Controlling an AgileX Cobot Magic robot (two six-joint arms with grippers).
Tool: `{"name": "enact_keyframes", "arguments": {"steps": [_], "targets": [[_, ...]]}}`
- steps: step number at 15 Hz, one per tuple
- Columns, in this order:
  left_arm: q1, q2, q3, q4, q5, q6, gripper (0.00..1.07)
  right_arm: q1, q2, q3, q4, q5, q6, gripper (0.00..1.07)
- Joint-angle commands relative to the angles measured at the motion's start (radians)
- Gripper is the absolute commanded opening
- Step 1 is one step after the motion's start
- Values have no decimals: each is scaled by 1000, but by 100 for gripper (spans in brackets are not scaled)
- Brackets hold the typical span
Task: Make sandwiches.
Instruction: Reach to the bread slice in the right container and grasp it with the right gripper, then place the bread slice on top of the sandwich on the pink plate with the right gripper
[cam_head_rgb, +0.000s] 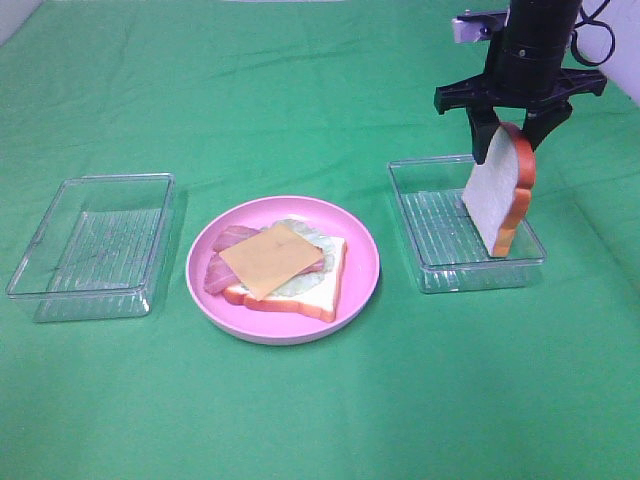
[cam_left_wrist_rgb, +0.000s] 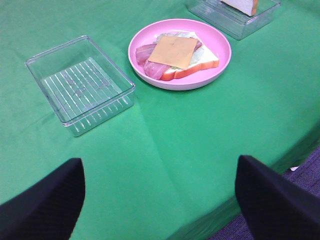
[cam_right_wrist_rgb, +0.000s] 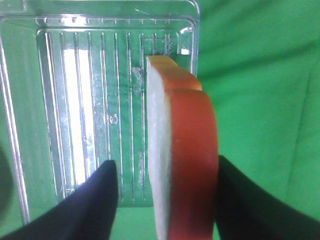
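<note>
An open-faced sandwich lies on a round pink plate: white bread with lettuce, bacon strips and a yellow cheese slice on top. The left wrist view shows the sandwich too. A second bread slice stands on edge in the right clear tray. My right gripper straddles its top. In the right wrist view one finger touches the bread slice's crust while a gap shows at the other finger. My left gripper is open over bare cloth near the table's front edge, holding nothing.
An empty clear tray sits left of the plate and appears in the left wrist view as well. Green cloth covers the table. The table's front edge shows near my left gripper.
</note>
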Motion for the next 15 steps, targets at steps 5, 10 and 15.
{"name": "enact_keyframes", "arguments": {"steps": [5,10,15], "targets": [[-4,-6,2,-7,-8,2,78,-5,-32,2,0,70,-40,0],[-4,-6,2,-7,-8,2,78,-4,-159,2,226,70,-112,0],[-4,-6,2,-7,-8,2,78,4,-187,12,579,69,-231,0]]}}
